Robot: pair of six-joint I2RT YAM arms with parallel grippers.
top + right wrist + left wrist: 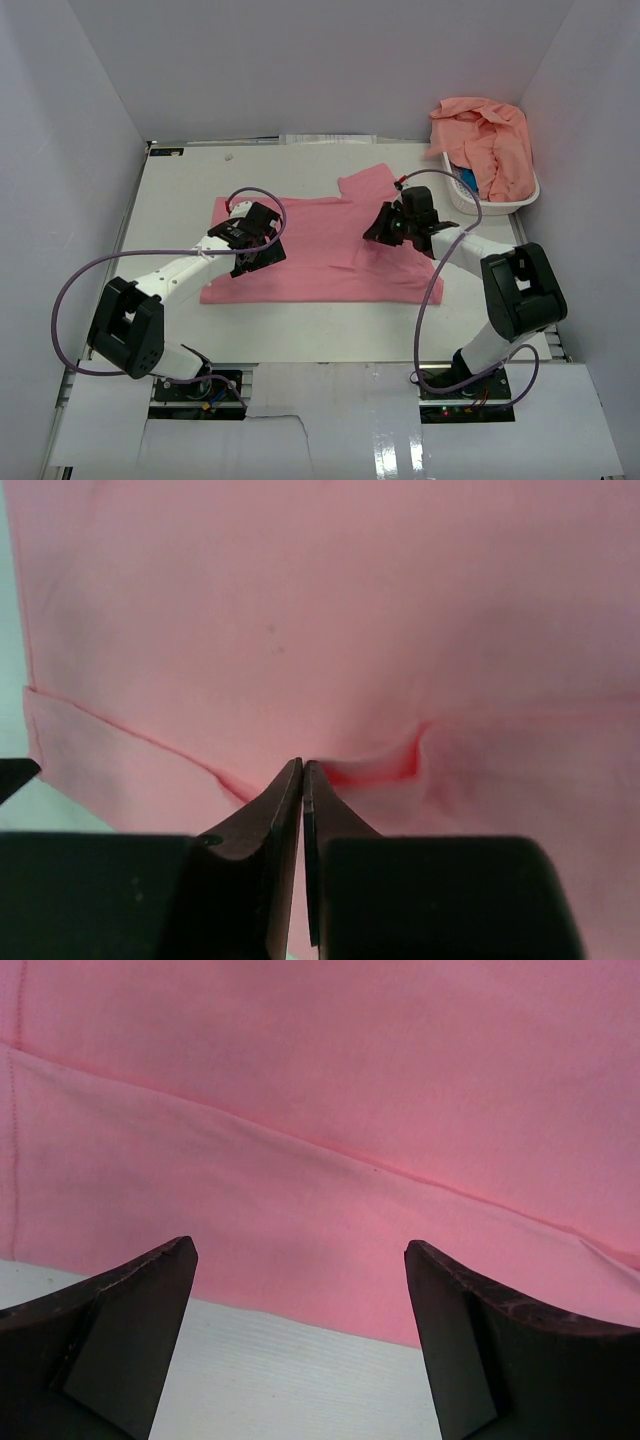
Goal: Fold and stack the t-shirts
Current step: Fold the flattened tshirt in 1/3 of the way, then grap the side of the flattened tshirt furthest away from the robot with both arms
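A rose-pink t-shirt (320, 262) lies spread flat on the white table, one sleeve (368, 184) pointing to the back. My right gripper (374, 231) sits over its right part and is shut, the tips (303, 765) above a raised crease of the cloth (380, 772). Over the shirt's left part, my left gripper (258, 250) is open; its dark fingers (130, 1310) stand wide apart just above the shirt's edge (300, 1300), holding nothing. More salmon-peach t-shirts (485, 135) are heaped in a basket.
The white slotted basket (520, 200) stands at the back right, close behind my right arm, with something blue (468, 180) under the cloth. White walls enclose the table (180, 200) on three sides. Purple cables loop from both arms.
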